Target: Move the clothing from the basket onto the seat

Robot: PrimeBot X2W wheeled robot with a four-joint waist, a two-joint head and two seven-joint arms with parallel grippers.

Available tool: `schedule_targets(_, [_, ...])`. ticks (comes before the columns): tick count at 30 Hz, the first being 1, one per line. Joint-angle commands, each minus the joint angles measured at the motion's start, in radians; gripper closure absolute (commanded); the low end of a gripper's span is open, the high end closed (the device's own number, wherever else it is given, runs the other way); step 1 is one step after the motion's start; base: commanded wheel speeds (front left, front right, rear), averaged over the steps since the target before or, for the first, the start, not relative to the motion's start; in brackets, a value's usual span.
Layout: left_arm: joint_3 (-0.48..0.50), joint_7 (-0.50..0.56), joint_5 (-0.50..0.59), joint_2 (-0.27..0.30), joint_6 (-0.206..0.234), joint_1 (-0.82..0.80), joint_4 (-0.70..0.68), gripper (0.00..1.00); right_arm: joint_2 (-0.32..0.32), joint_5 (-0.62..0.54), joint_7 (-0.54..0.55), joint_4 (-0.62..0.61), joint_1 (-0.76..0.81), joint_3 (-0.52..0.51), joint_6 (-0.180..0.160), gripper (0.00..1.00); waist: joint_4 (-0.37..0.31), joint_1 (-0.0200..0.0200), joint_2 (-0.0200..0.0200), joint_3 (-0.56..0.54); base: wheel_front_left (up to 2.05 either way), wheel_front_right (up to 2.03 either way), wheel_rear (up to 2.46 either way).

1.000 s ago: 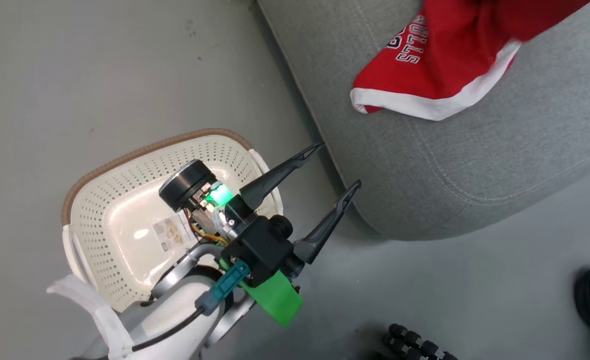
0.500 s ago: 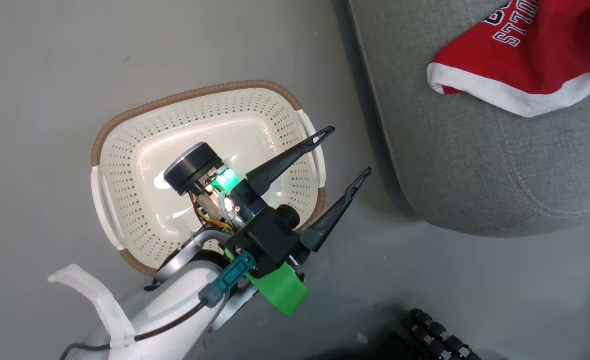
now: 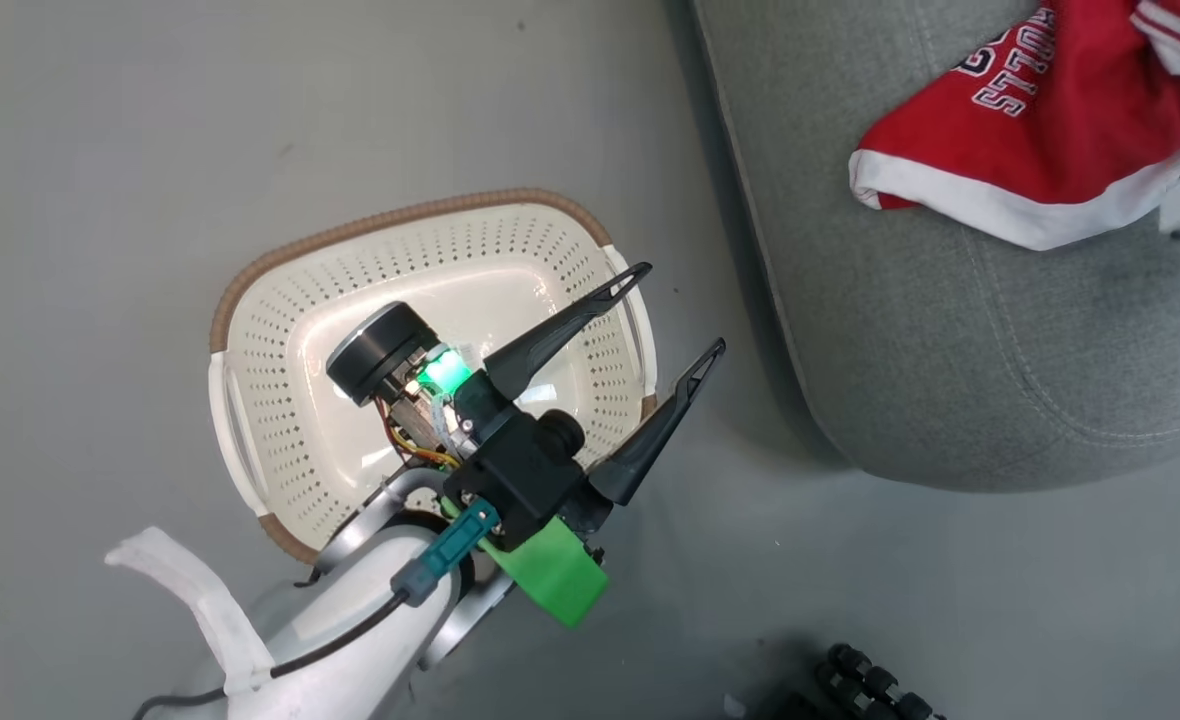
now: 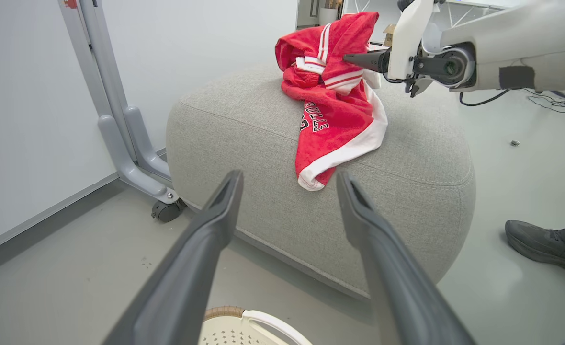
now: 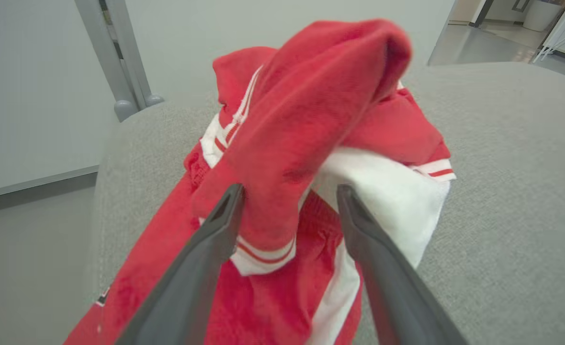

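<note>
Lying crumpled on woven grey seat (image 3: 950,350): fleecy red clothing (image 3: 1050,130); left gripper (image 3: 679,308), right gripper (image 5: 288,189) released.

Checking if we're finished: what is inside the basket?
Nothing that shows: the basket has a bare cream floor and walls. The left tool covers the middle of the floor, so that patch is hidden. The clothing lies on the seat.

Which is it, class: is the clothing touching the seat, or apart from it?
Touching. The left wrist view shows the clothing lying draped on top of the seat, its white hem resting on the grey fabric.
</note>
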Motion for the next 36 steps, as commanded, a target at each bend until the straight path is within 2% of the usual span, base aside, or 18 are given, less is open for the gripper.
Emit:
schedule_targets(1, [0.001,-0.012,-0.01,-0.008,0.007,0.02,0.009,0.0,0.013,-0.011,-0.004,-0.025,0.039,-0.002,-0.001,0.0,-0.005,-0.0001,-0.0001,-0.053,0.0,0.0,0.0])
schedule_targets(9, [0.049,-0.077,-0.06,-0.015,0.061,0.072,0.061,0.0,0.099,-0.056,-0.004,-0.203,0.237,-0.02,-0.001,0.0,0.014,-0.0001,-0.0001,-0.166,0.0,0.0,0.0])
schedule_targets(10, [0.081,-0.096,-0.079,-0.013,0.088,0.095,0.079,0.0,0.141,-0.069,-0.004,-0.286,0.307,-0.012,-0.001,0.0,0.025,-0.0001,-0.0001,-0.203,0.0,0.0,0.0])
schedule_targets(14, [0.147,-0.127,-0.111,-0.007,0.138,0.126,0.103,0.0,0.194,-0.097,-0.004,-0.416,0.404,0.015,-0.001,0.0,0.053,-0.0001,-0.0001,-0.248,0.0,0.0,0.0])
schedule_targets(24, [0.306,-0.153,-0.155,-0.017,0.205,0.192,0.117,0.0,0.237,-0.112,0.007,-0.642,0.559,0.12,-0.001,0.0,0.13,-0.0001,-0.0001,-0.316,0.0,0.0,0.0])
schedule_targets(30, [0.442,-0.152,-0.14,-0.041,0.196,0.271,0.085,0.0,0.248,-0.13,0.049,-0.764,0.647,0.165,-0.001,0.0,0.17,-0.0001,-0.0001,-0.352,0.0,0.0,0.0])
schedule_targets(36, [0.548,-0.152,-0.108,-0.073,0.142,0.358,0.077,0.0,0.253,-0.152,0.094,-0.831,0.724,0.191,-0.001,0.0,0.205,-0.0001,-0.0001,-0.396,0.0,0.0,0.0])
